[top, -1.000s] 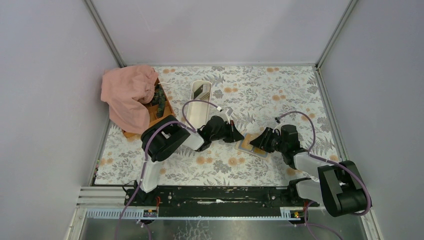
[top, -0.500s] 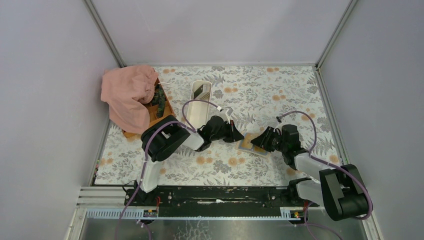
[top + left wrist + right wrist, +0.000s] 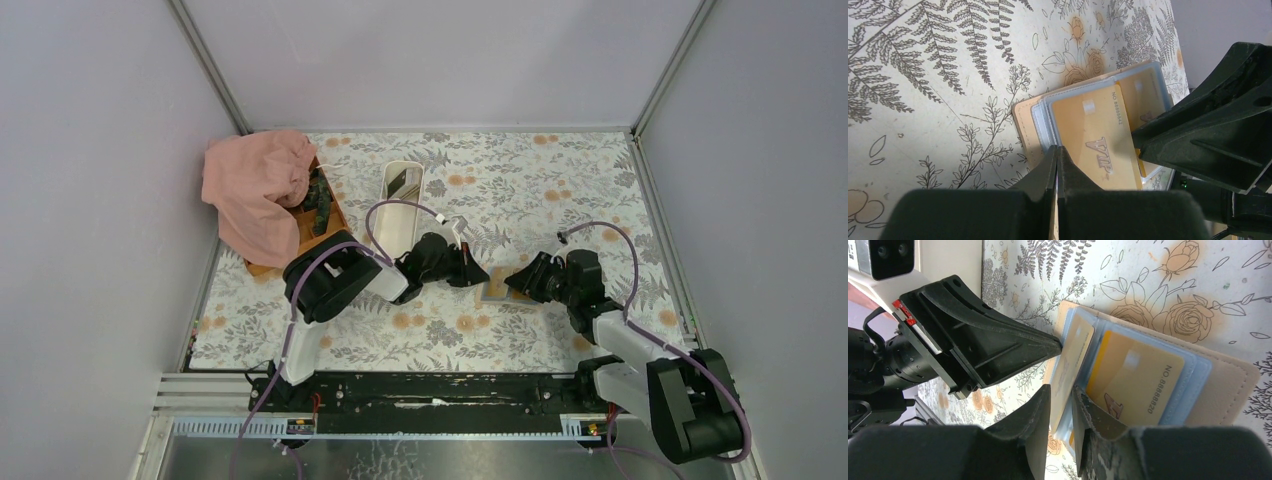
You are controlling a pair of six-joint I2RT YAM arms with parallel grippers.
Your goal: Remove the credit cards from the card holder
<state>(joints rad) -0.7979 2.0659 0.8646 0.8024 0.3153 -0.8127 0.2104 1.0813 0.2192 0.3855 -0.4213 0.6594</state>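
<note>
The card holder (image 3: pixel 495 291) lies open on the floral table between both arms, tan cover (image 3: pixel 1025 125) outside and light blue sleeves inside (image 3: pixel 1198 375). My left gripper (image 3: pixel 1057 150) is shut, its tips pressing on the holder's left edge (image 3: pixel 480 277). My right gripper (image 3: pixel 1060 389) comes in from the right (image 3: pixel 522 284). Its jaws are part open around a pale gold credit card (image 3: pixel 1072 357) marked VIP (image 3: pixel 1095 140), which stands tilted up with its clear sleeve. A second gold card (image 3: pixel 1138 380) lies flat in a blue pocket.
A long white oval tray (image 3: pixel 402 195) with a dark card in it stands behind the left arm. A wooden box (image 3: pixel 322 215) half covered by a pink cloth (image 3: pixel 255 190) sits at the back left. Grey walls enclose the table.
The right jaws have narrowed around the gold card, and the right arm has drawn back a little to the right. The left gripper has stayed shut in place.
</note>
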